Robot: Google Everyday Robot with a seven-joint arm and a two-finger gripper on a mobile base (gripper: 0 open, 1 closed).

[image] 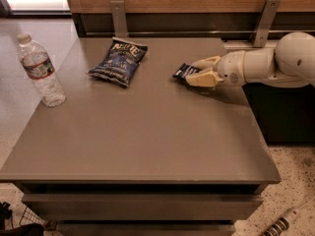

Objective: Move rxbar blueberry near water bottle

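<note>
Grey table [147, 146]. My arm [275, 65] comes in over the right edge. Bottle [42, 73] stands upright at the left edge, toward the far corner. Chip bag [119, 60] lies flat near the middle of the far edge. My gripper [196, 72] is toward the far right corner, fingers pinched narrow on the bar [183, 72], well apart from the bottle.

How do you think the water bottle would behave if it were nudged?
The water bottle stands tall and narrow, so it would probably tip, then roll on its round body. The end effector is across the table, at the rxbar blueberry.
</note>
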